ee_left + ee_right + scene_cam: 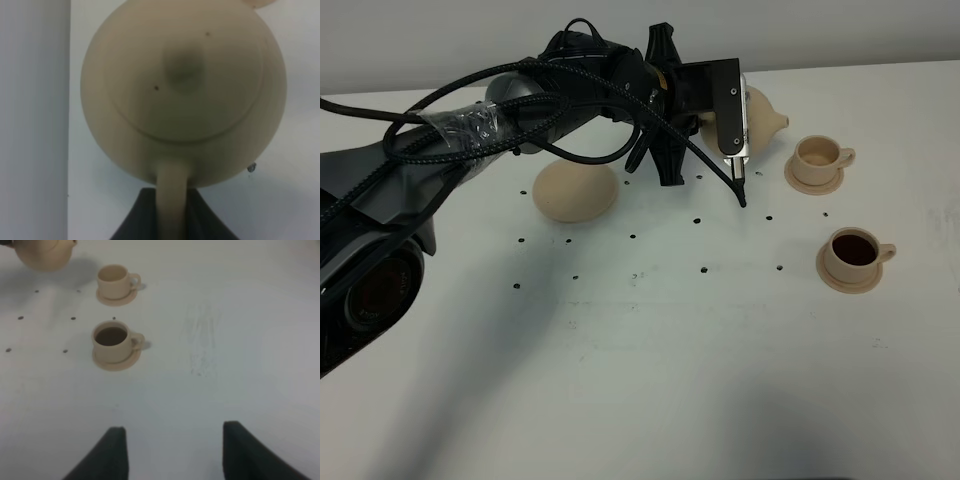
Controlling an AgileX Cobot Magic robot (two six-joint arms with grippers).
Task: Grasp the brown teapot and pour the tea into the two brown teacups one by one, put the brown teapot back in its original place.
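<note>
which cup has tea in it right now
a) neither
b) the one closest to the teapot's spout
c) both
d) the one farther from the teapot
d: the farther teacup is dark with tea inside, while the nearer teacup, beside the spout of the brown teapot, shows only a pale inside.

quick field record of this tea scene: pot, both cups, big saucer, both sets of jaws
teapot: held by its handle, off the large saucer, spout toward the far teacup
left jaws: shut on the teapot handle
right jaws: open, empty, over the table
near teacup: holds dark tea
far teacup: pale inside, looks empty
large saucer: nothing on it
</note>
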